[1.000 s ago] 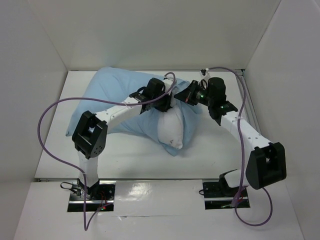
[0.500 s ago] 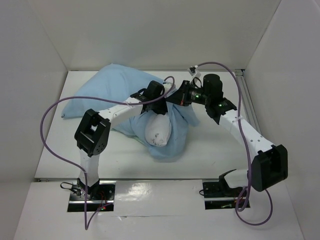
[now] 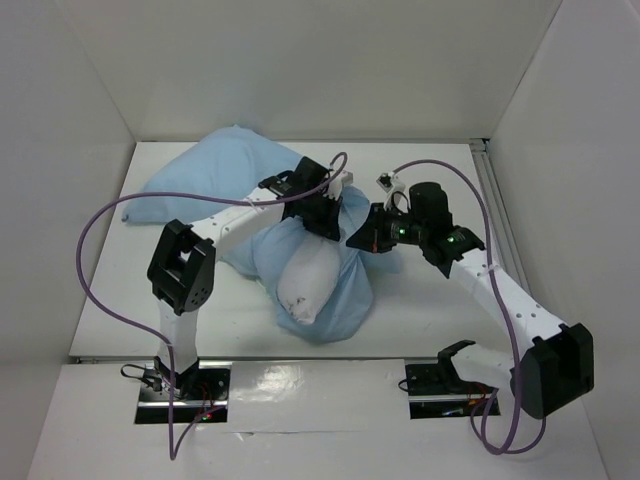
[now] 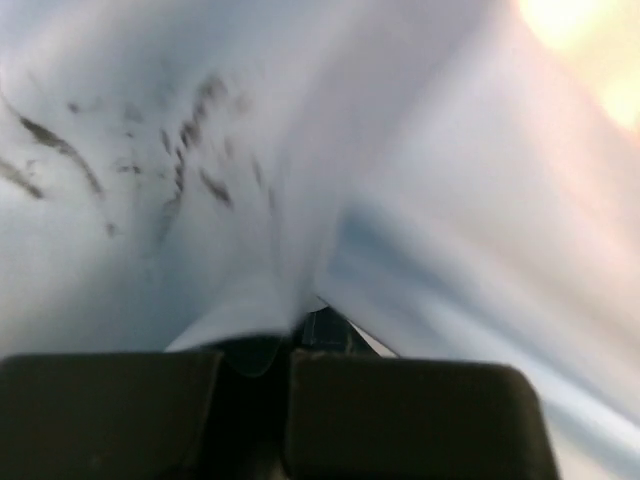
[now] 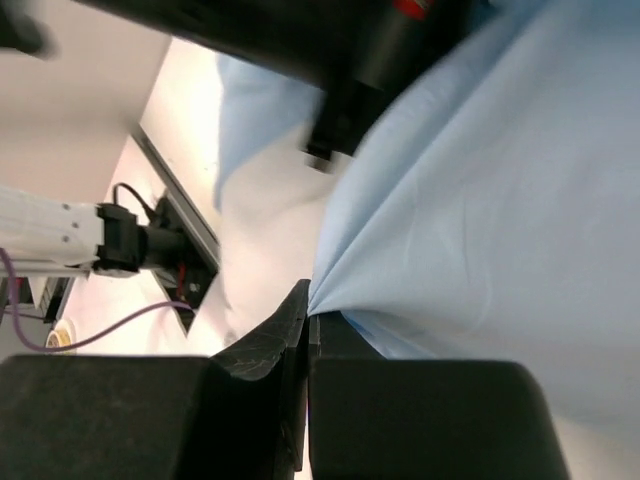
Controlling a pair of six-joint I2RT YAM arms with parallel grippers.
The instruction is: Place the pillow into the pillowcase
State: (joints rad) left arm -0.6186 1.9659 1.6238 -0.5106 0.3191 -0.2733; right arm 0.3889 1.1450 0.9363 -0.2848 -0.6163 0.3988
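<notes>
Left tool closed tight, a fold of the pale blue pillowcase pinched between its fingers. Right tool likewise closed, gripping an edge of the same cloth just beside the left one. Both hold the open end of the sack bunched up at mid counter. Pillow: white end pokes out of the mouth, pointing toward the near edge. The rest is covered by blue cloth, which runs plump and full away to the far left corner.
</notes>
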